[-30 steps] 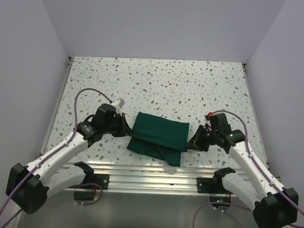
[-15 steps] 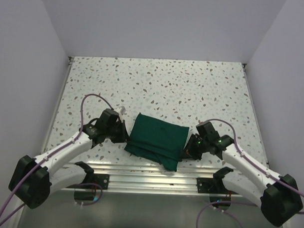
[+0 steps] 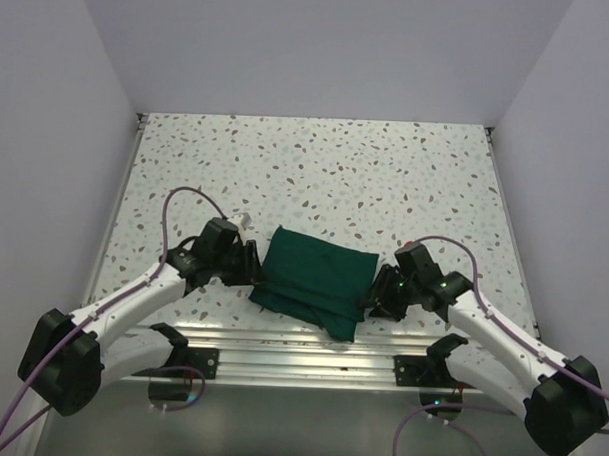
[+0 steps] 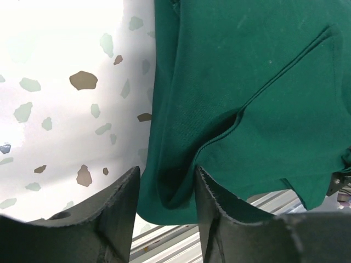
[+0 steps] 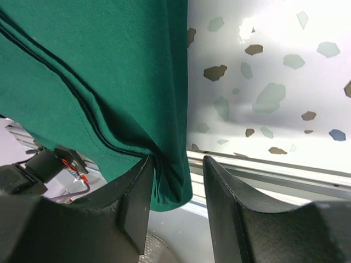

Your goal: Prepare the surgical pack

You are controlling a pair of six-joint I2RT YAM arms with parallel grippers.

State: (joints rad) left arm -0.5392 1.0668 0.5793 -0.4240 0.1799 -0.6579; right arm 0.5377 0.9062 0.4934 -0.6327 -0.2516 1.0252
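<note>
On the near half of the speckled desk (image 3: 317, 158), close to the metal rail (image 3: 301, 340) along its near edge, lay the surgical pack (image 3: 315, 278), a dark green cloth folded into a flat, roughly rectangular bundle with its layered edges showing; its near right corner reached over the rail's edge; both arms stretched low across the desk from their bases towards it, the left arm (image 3: 142, 297) from the left and the right arm (image 3: 491, 330) from the right, each trailing a purple cable (image 3: 181, 197); the left hand (image 3: 253, 268) sat at the pack's left edge, its fingers (image 4: 118, 205) parted, with a fold of the green cloth lying in the gap but not pinched; the right hand (image 3: 375, 296) sat at the pack's right edge, likewise unclenched, its fingers (image 5: 137, 197) apart with the cloth's hemmed corner just inside the gap, against the left finger and clear of the other.
</note>
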